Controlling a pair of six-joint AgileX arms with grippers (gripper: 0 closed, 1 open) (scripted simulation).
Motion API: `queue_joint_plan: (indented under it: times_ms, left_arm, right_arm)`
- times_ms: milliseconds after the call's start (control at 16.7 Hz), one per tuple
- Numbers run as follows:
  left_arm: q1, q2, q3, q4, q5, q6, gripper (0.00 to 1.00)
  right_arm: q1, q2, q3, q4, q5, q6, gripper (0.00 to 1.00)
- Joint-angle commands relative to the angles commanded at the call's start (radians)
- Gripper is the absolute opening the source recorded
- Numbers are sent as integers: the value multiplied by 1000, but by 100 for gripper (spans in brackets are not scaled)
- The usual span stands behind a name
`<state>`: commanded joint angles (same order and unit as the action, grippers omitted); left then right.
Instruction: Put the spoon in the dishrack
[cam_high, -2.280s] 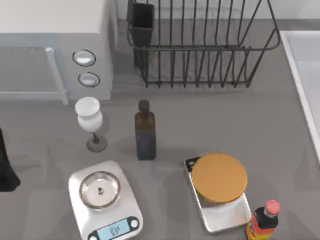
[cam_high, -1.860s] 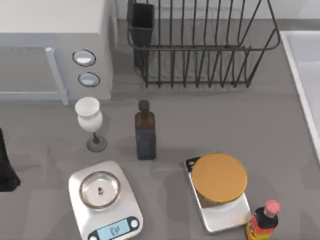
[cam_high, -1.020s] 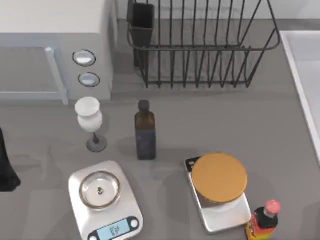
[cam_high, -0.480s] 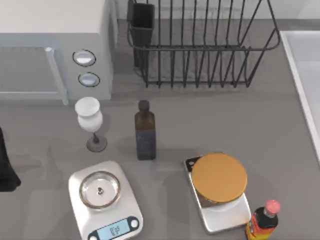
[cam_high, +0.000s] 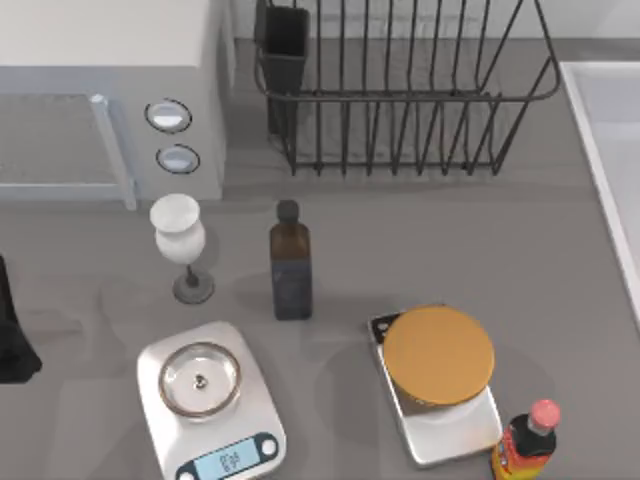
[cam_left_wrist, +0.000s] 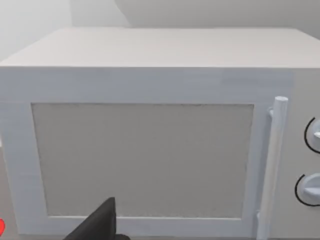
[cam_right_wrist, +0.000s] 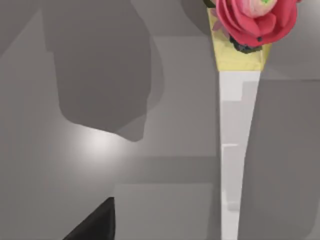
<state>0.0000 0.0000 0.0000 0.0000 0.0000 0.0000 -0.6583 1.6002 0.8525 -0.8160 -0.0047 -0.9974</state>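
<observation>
At the table's far edge the dishrack (cam_high: 400, 90) stood as before; nothing moved in two seconds. Your left gripper (cam_left_wrist: 102, 225) faced the microwave (cam_left_wrist: 150, 150). Your right gripper (cam_right_wrist: 97, 225) hung over a white, flower-topped handle, probably the spoon (cam_right_wrist: 235, 150). You could not tell either grip state. Pickup judged not begun.

Left arm (cam_high: 12, 335): you see black, matte, blocky chunk at top view's left edge, no markings, cables or screws discernible. Left gripper (cam_left_wrist: 100, 226): one black finger tip, wedge-shaped, smooth, pointed corner, in left wrist view. Right gripper (cam_right_wrist: 95, 224): same black angular wedge, plain surface, no visible markings, in right wrist view.
</observation>
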Motion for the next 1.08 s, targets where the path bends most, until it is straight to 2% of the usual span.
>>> queue_joint_plan:
  times_ms: [300, 600, 1080]
  left_arm:
    - [0, 0, 0, 0, 0, 0, 100]
    - [0, 0, 0, 0, 0, 0, 100]
    - [0, 0, 0, 0, 0, 0, 100]
  right_arm:
    - [1, 101, -110, 208, 0, 2, 100]
    - [1, 108, -118, 222, 0, 2, 100]
    - [1, 108, -118, 222, 0, 2, 40]
